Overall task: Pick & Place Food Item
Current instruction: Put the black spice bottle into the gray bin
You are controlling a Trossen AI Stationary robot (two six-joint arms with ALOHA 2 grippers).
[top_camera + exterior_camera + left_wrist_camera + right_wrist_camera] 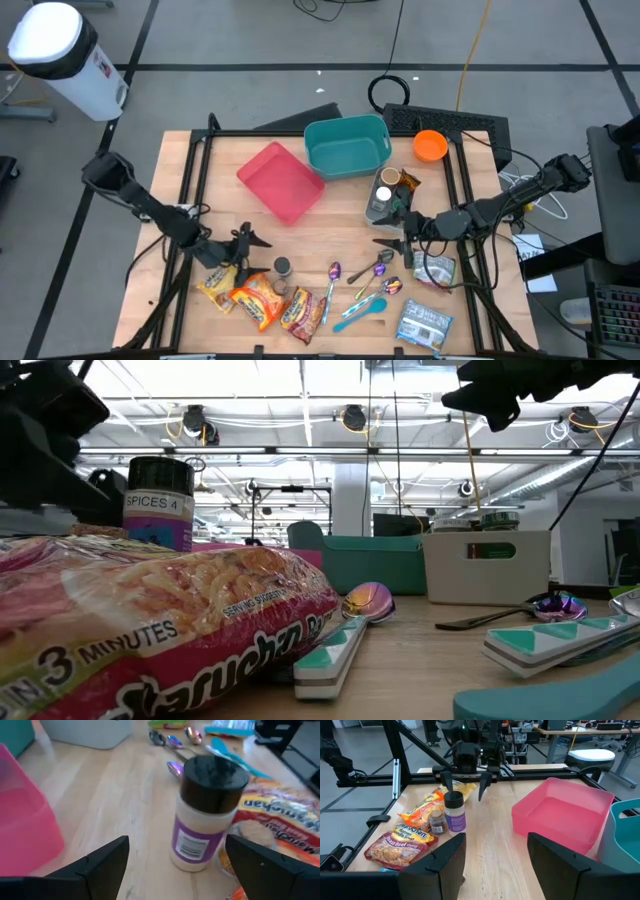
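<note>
High view: pink bin [282,180] and teal bin [346,146] hold nothing; spice jar [283,267] (black-capped) stands upright between ramen packets [258,300] and left gripper [252,240], fingers apart; right gripper [392,234] likewise spread.

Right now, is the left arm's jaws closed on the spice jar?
No: the left gripper stands open, its jaws apart but still short of the spice jar, not touching it.
</note>
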